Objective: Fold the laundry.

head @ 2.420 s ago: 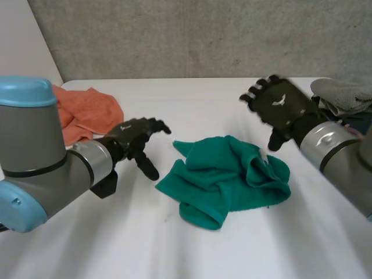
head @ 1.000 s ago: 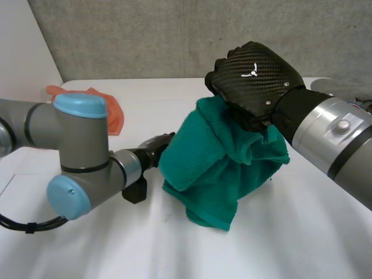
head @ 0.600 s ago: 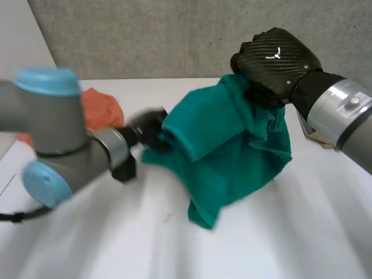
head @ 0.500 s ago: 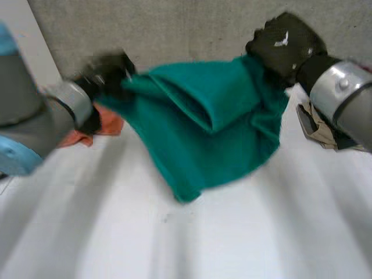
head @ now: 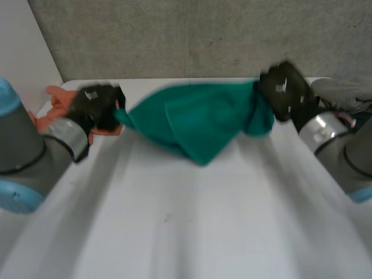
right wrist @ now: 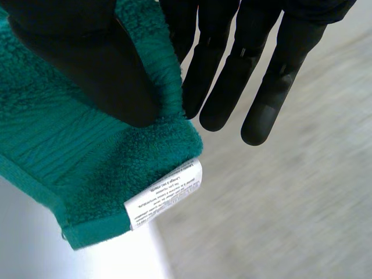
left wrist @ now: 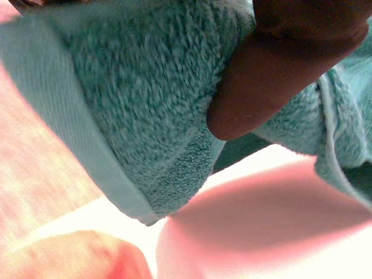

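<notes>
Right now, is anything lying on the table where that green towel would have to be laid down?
Nothing visible. The left hand and right hand pinch the towel at opposite ends over bare table. The orange cloth and grey pile lie off to the sides.

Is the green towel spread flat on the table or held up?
Held up: the green towel stretches between the left hand and right hand, each pinching an end, its middle sagging in folds.

One teal towel [head: 197,125], one orange cloth [head: 60,97], one grey cloth heap [head: 343,92], one white table [head: 174,221], two hands: left hand [head: 99,107] and right hand [head: 285,90].
</notes>
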{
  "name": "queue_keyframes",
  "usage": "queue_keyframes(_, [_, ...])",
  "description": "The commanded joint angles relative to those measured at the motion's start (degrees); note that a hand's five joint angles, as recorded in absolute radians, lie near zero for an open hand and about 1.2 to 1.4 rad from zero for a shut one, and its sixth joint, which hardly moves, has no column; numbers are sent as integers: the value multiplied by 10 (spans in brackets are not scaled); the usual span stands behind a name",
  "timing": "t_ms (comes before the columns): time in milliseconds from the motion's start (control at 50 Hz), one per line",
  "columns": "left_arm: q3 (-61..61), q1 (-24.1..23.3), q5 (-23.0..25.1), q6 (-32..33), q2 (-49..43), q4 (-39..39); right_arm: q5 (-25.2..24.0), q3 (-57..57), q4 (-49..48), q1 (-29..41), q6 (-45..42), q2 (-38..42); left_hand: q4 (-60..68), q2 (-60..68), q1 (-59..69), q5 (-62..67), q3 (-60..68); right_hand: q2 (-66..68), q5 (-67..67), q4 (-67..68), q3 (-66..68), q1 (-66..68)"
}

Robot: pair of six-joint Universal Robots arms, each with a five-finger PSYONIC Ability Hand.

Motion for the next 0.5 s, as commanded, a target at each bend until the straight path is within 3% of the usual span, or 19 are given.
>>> queue_keyframes(20, [-50, -16, 31, 30, -11, -19, 55, -2, 166, -9, -99, 23, 113, 115, 136, 125, 116, 127, 122, 113, 118, 170])
queue_keyframes(120, [-67, -17, 39, 24, 22, -27, 138, -53, 290, -1, -82, 5, 113, 115, 136, 125, 116, -427, -432, -441, -436, -385])
queue_keyframes(200, [-91, -22, 39, 27, 56, -33, 191, -104, 384, 18, -57, -28, 113, 115, 136, 125, 116, -520, -525, -534, -529, -478])
queue_keyframes(260, [-106, -24, 41, 28, 73, -31, 198, -129, 425, 44, -37, -42, 113, 115, 136, 125, 116, -529, -534, -543, -538, -487])
queue_keyframes(400, [-133, -25, 53, 35, 108, -31, 131, -164, 446, 141, -46, -30, 113, 115, 136, 125, 116, -515, -521, -530, -525, -473])
queue_keyframes(500, [-136, -25, 58, 37, 116, -32, 53, -192, 444, 185, -122, 54, 113, 115, 136, 125, 116, -485, -491, -499, -494, -443])
